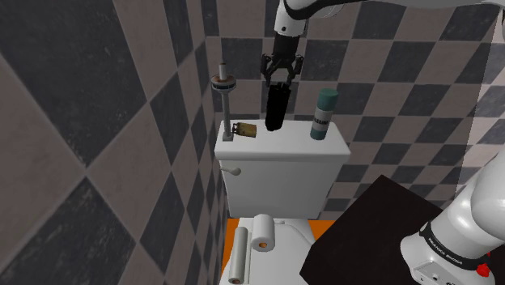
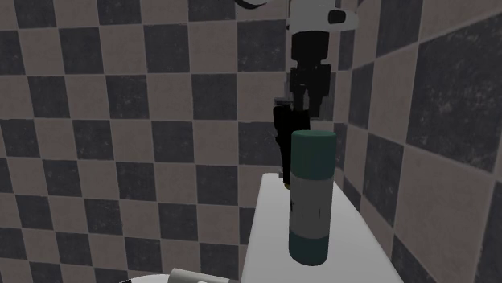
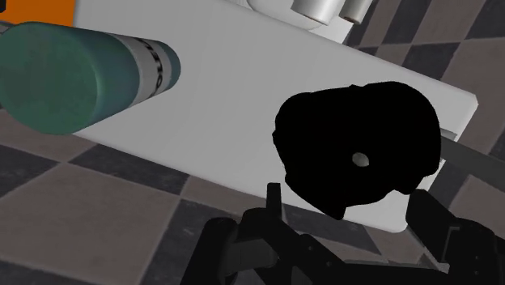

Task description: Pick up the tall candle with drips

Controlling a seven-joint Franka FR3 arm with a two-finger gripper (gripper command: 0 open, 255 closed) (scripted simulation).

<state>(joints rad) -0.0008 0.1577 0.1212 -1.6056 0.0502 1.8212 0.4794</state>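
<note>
Claw (image 1: 282,79) open above black candle (image 1: 275,109) — upright over toilet tank (image 1: 301,147).

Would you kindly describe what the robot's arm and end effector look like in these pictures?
The arm has smooth, rounded white links with dark joints; a dark band near its base carries small white lettering, with a red spot beside it. The end effector is all black and angular.

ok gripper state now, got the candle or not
Gripper: open, candle not held. It sits over the top of the black candle, black against black.
</note>
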